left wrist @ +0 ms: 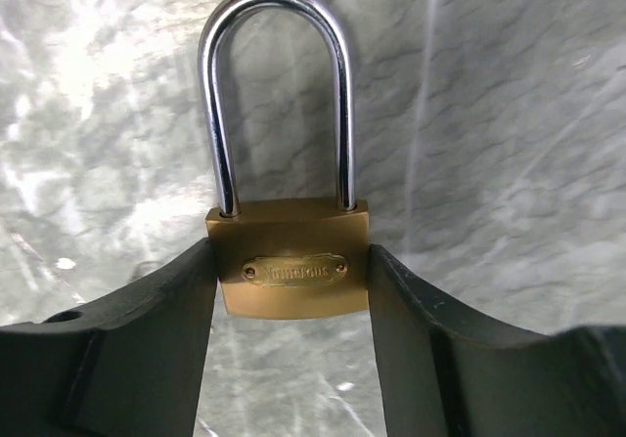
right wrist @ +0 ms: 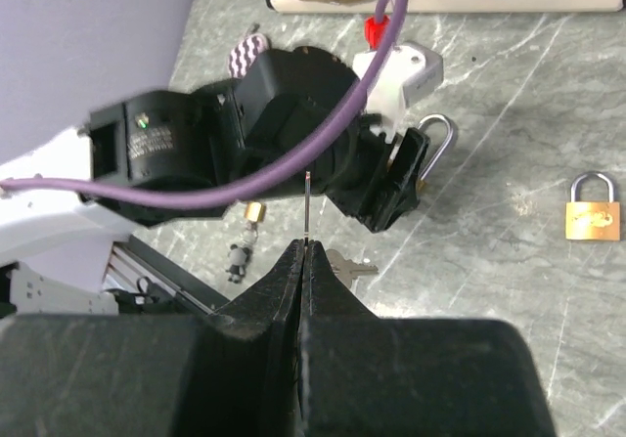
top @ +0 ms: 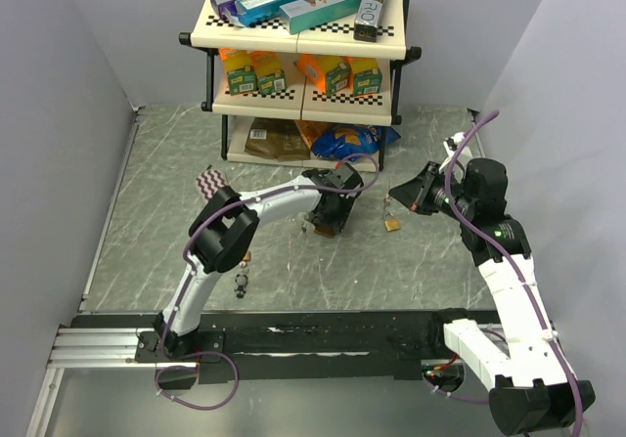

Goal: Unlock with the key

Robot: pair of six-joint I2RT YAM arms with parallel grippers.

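Note:
My left gripper (left wrist: 290, 253) is shut on the body of a brass padlock (left wrist: 291, 285), whose steel shackle points away from the wrist, above the marble table. In the top view the left gripper (top: 328, 224) is at the table's middle. My right gripper (top: 396, 195) hangs just right of it. In the right wrist view the right gripper (right wrist: 305, 246) is shut on a thin key (right wrist: 307, 207) seen edge-on, its blade pointing toward the left gripper. The held padlock's shackle (right wrist: 437, 149) shows there too.
A second brass padlock (top: 391, 225) lies between the grippers and also shows in the right wrist view (right wrist: 592, 220). A second key (right wrist: 347, 266) hangs at the right gripper's fingertips. A small keychain figure (top: 242, 281) lies near the left arm. A stocked shelf (top: 303, 56) stands at the back.

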